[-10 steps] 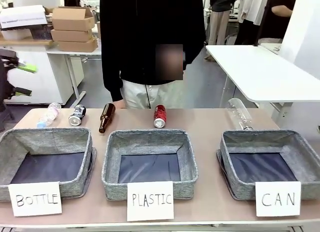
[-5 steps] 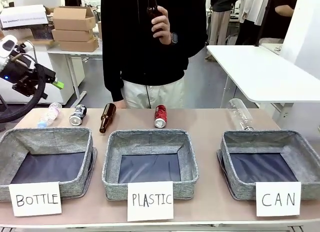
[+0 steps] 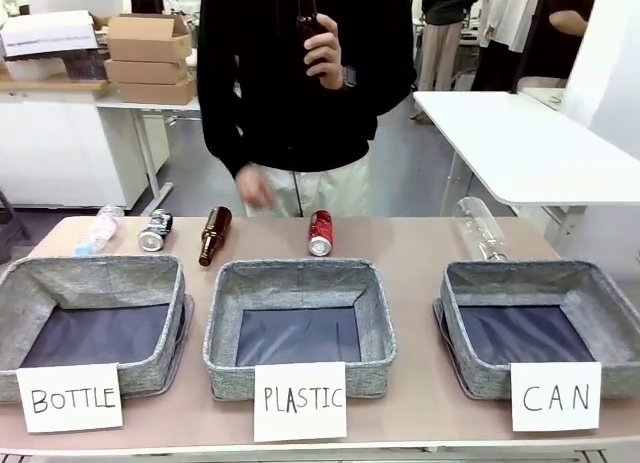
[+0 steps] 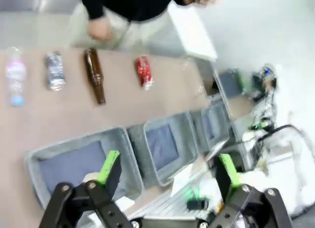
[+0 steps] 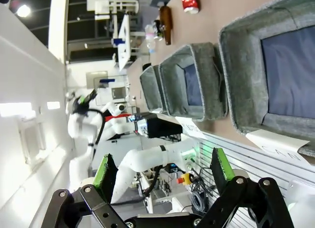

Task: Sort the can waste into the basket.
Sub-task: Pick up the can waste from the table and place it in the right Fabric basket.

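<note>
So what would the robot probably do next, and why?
Probably bring one open hand, perhaps the left hand, down toward the red can. Both cans, it and the dark blue can, lie at the table's far edge, the CAN basket is empty, and the right hand holds nothing either.

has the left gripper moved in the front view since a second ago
Yes. It was at the left edge above the BOTTLE basket before; now it is gone from the front view, and the left gripper shows only in the wrist cameras, open.
</note>
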